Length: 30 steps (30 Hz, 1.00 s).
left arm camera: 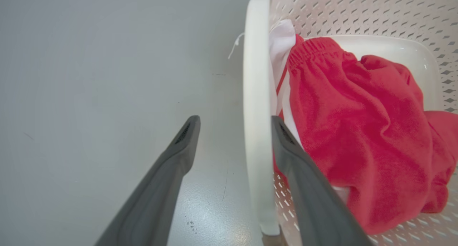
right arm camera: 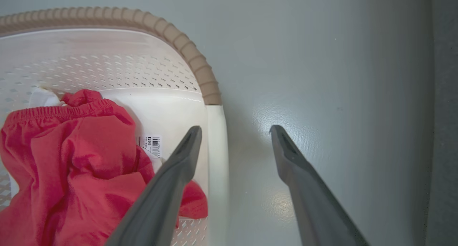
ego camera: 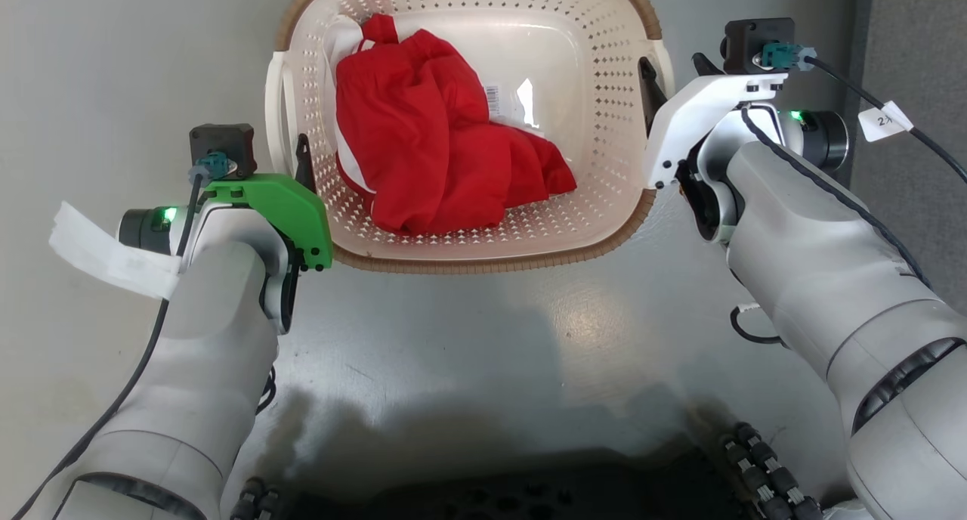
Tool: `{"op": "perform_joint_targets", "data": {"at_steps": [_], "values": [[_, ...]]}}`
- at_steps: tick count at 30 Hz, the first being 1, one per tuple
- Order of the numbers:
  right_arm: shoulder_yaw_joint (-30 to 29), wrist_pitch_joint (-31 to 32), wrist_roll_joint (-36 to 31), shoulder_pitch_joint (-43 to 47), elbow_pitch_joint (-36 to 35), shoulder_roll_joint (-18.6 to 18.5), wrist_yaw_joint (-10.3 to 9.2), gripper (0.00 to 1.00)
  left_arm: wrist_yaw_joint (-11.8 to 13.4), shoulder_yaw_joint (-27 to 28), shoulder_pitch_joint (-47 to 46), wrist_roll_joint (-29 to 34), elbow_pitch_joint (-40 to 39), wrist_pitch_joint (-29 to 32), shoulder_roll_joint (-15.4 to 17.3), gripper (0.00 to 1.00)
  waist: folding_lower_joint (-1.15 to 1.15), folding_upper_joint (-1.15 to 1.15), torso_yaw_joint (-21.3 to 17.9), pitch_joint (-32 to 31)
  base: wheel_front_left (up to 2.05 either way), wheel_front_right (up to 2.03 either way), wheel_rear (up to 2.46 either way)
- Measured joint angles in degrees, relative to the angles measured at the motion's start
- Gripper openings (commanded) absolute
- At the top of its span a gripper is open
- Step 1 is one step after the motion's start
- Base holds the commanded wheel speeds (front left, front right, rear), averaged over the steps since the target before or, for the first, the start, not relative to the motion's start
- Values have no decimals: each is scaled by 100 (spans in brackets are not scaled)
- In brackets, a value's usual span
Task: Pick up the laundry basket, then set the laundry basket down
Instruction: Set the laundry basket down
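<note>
The laundry basket stands on the grey floor just in front of the robot, between its two arms. The left gripper has its fingers wide apart, astride the left handle: one finger is outside, the other inside the basket. The right gripper stands the same way around the right handle, also wide and holding nothing.

The main danger, I think, is an uneven grip. If one side closes weaker, the smooth handle can slip in the lift; then the basket tilts and the red garment slides out. The left inner finger is clear of this garment, which lies lower, so it should not pinch cloth together with the handle.

A barcode label lies on the basket bottom. A darker strip runs along the right. Nothing stands between fingers and handles.
</note>
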Motion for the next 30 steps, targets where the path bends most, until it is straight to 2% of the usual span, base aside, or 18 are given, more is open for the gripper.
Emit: {"op": "perform_joint_targets", "data": {"at_steps": [11,19,26,30], "values": [[13,-162,16,49,65,0,10,100,-1,0,4,-31,33,-52,0,100,0,0,-33,-352,0,0,0],[29,-276,10,135,62,1,127,100,-2,14,24,-27,15,-57,0,100,0,0,-49,-794,0,0,0],[-57,-333,-14,277,-22,2,204,100,-1,221,166,103,-592,-58,81,100,0,0,-63,-1293,0,0,0],[-240,-333,-240,305,-448,-74,182,100,4,442,389,142,-976,-59,210,100,0,0,-73,-1601,0,0,0]]}}
